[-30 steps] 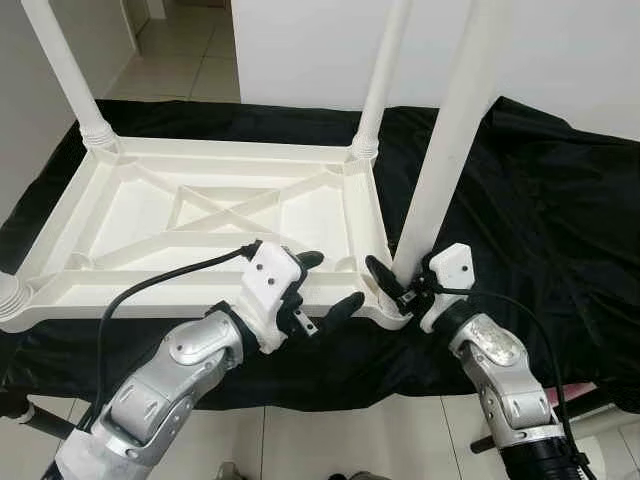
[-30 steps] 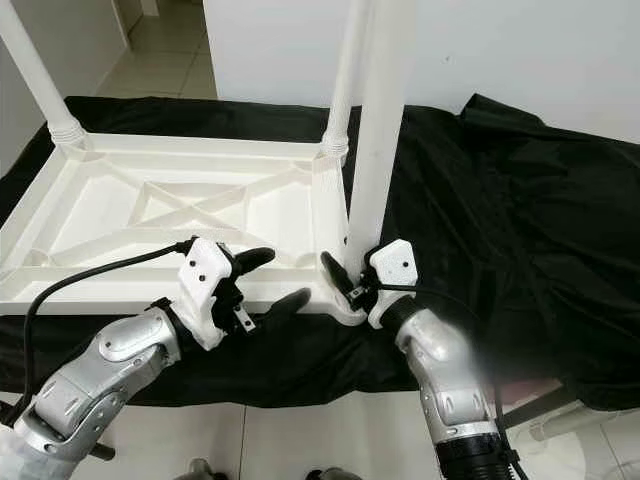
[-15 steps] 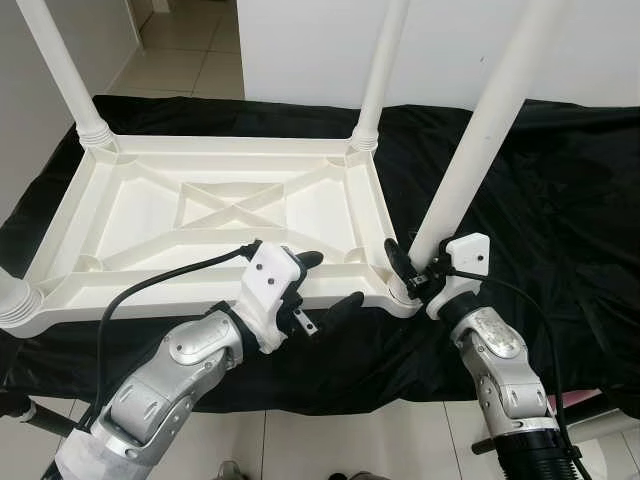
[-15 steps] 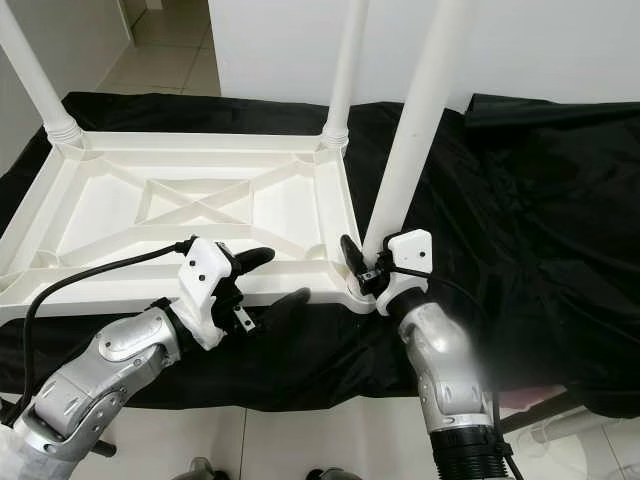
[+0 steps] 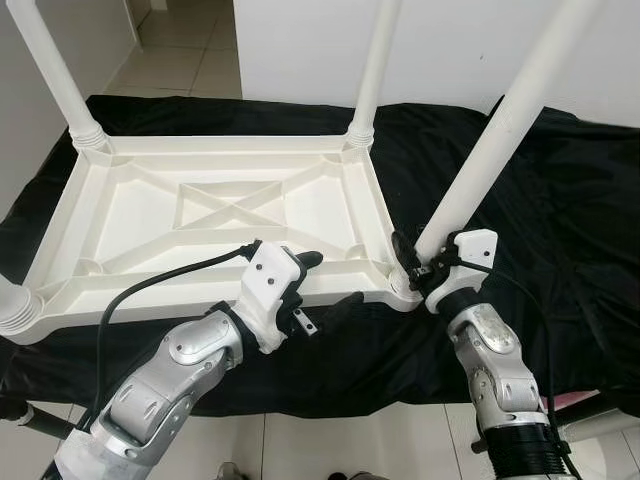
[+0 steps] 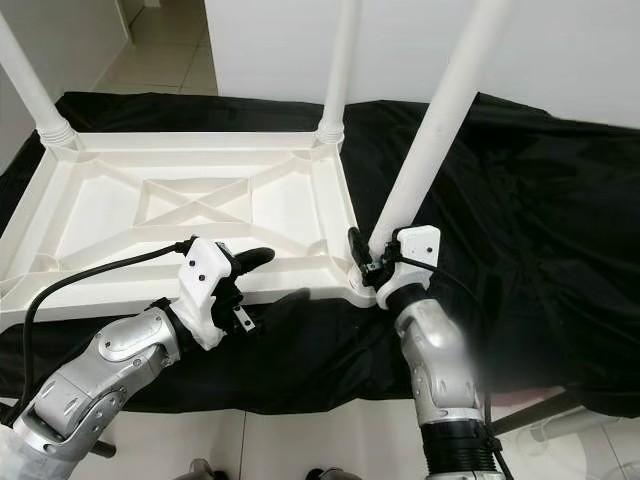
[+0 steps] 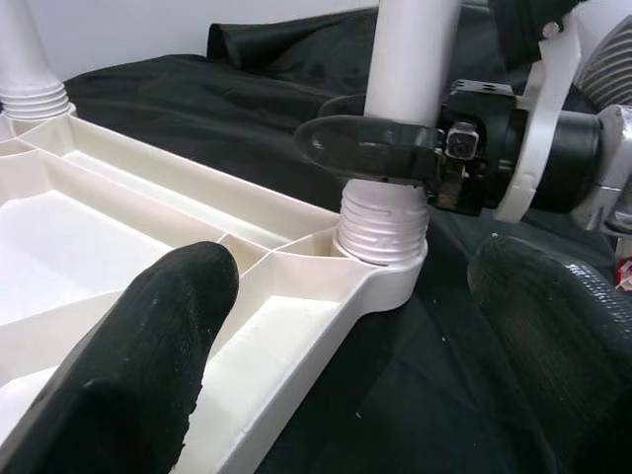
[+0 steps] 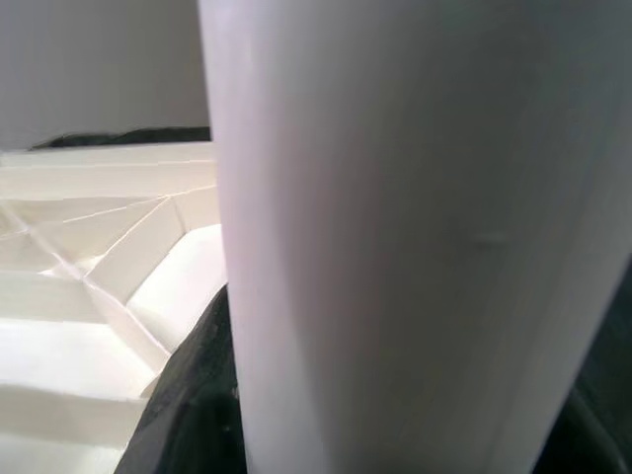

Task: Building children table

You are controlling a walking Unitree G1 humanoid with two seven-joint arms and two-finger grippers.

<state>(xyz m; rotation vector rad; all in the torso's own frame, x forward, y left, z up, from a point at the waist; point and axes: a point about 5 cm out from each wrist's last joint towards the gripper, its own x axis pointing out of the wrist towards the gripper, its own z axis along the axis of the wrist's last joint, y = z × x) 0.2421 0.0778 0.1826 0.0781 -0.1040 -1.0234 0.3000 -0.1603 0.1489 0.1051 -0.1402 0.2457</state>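
Upside down on the black cloth (image 5: 560, 200), the white children's table (image 5: 200, 215) lies flat. Right tool (image 5: 425, 265) clamps the leaning near-right leg (image 5: 490, 150) at its socket; left tool (image 5: 325, 285) hovers spread beside the rim.

— What carries the things here?

— A desk, covered fully by a black cloth (image 5: 560, 220). The cloth is wrinkled, mostly on the robot's right side, and it hangs over the near edge toward the tiled floor (image 5: 350, 440).

— And what lies directly on the cloth?

— A white plastic tabletop (image 5: 215, 215), turned upside down, so its ribs and the crossed braces face up. It rests on the left and middle part of the cloth. The right part of the cloth is bare.

— Does the tabletop reach the near edge?

— Its near rim lies close to the edge of the desk.
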